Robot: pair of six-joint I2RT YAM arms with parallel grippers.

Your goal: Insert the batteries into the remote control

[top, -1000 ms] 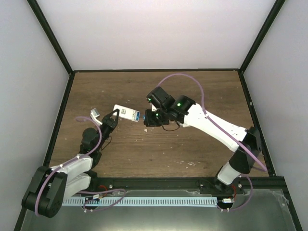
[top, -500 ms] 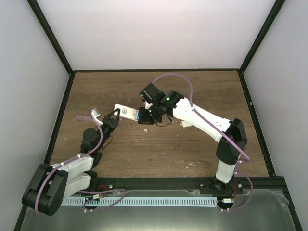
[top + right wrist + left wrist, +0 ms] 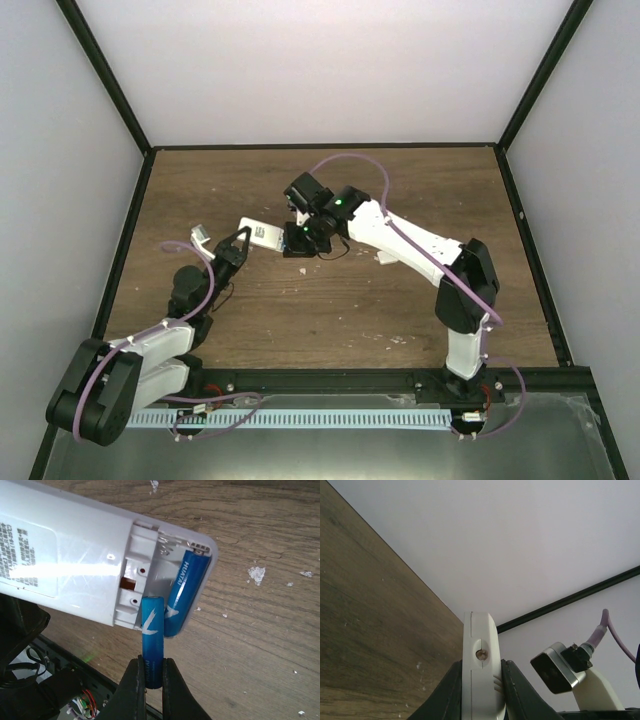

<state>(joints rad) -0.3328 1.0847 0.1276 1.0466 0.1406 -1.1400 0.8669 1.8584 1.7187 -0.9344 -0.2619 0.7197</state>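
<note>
My left gripper [image 3: 240, 246] is shut on the white remote control [image 3: 258, 233] and holds it above the table, back side up, its battery bay open. In the left wrist view the remote's narrow end [image 3: 479, 635] stands clamped between both fingers of the left gripper [image 3: 481, 672]. One blue battery [image 3: 185, 592] lies slanted in the far slot of the bay. My right gripper [image 3: 153, 670] is shut on the lower end of the second blue battery [image 3: 152, 630], whose top end touches the edge of the empty slot. In the top view the right gripper [image 3: 294, 241] is right beside the remote's end.
A small white flat piece [image 3: 386, 258] lies on the wooden table under the right forearm. White crumbs [image 3: 400, 339] are scattered near the front. Black frame rails and white walls [image 3: 320, 70] enclose the table. The right arm's wrist camera [image 3: 555, 667] shows close to the remote.
The right arm has swung left with its battery, from a short way off to the open end of the remote. The left arm and remote have stayed put.
</note>
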